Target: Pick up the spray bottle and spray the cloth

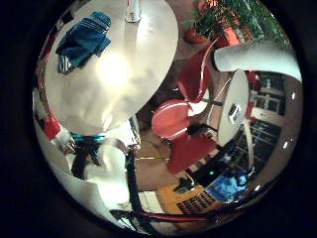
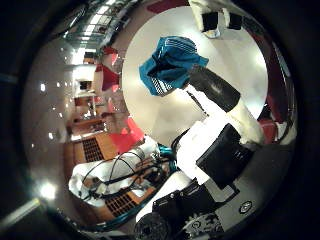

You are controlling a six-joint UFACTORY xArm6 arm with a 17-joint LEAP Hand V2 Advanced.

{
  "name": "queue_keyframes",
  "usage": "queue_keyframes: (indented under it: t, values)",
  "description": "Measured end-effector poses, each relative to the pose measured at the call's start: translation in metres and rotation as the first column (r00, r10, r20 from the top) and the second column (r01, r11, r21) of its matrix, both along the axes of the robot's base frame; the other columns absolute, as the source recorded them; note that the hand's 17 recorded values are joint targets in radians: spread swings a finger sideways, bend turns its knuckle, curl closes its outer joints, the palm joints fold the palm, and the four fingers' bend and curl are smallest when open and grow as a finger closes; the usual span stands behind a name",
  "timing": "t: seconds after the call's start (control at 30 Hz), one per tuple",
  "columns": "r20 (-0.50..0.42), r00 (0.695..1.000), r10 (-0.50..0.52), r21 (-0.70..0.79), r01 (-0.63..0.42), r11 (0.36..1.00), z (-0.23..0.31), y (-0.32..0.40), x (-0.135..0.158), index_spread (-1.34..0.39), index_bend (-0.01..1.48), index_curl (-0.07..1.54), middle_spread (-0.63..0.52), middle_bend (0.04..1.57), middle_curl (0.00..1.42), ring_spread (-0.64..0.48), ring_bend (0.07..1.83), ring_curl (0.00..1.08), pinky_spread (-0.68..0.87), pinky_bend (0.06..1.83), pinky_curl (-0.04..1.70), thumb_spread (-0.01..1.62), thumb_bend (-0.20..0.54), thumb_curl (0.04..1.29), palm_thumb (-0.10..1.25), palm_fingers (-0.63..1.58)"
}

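Note:
A teal and blue cloth (image 2: 168, 62) lies crumpled on a round white table (image 2: 250, 70). The spray bottle (image 2: 214, 16), white with a dark part, stands on the table just beyond the cloth. In the little finger side view the cloth (image 1: 84, 40) and the bottle's lower part (image 1: 133, 11) sit at the table's far side. My right hand (image 2: 212, 140) is above the table, away from both. Its fingers (image 2: 214, 88) reach out fairly straight towards the cloth, and nothing is between them. One white finger (image 1: 260, 58) shows at the view's edge.
Red chairs (image 1: 183, 114) stand on the wooden floor beside the table (image 1: 119, 84). A potted plant (image 1: 230, 18) stands further off. More red seats (image 2: 128, 130) and furniture show in the room behind.

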State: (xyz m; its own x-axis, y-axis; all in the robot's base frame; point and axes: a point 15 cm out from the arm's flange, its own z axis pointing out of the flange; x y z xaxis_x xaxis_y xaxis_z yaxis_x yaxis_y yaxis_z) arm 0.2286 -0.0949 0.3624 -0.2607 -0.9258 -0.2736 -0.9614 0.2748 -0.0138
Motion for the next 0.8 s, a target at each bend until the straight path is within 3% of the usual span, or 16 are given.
queue_keyframes:
  t: [0.2, 0.6, 0.8]
  values:
    - [0.103, 0.991, -0.087, 0.086, 0.078, 0.993, 0.001, -0.022, 0.002, -0.42, 0.24, 0.51, -0.21, 0.42, 0.49, -0.07, 0.51, 0.26, 0.37, 0.19, 0.15, 1.36, -0.005, 0.24, 0.88, 0.60]
    - [0.093, 0.990, -0.110, 0.115, 0.099, 0.988, -0.014, -0.028, -0.009, -0.43, 0.24, 0.53, -0.22, 0.42, 0.51, -0.08, 0.52, 0.25, 0.36, 0.20, 0.15, 1.36, -0.008, 0.26, 0.90, 0.60]
    - [0.176, 0.963, -0.204, 0.218, 0.164, 0.962, -0.029, -0.038, 0.000, -0.40, 0.18, 0.52, -0.19, 0.39, 0.51, -0.07, 0.54, 0.25, 0.36, 0.24, 0.17, 1.35, -0.014, 0.26, 0.86, 0.57]
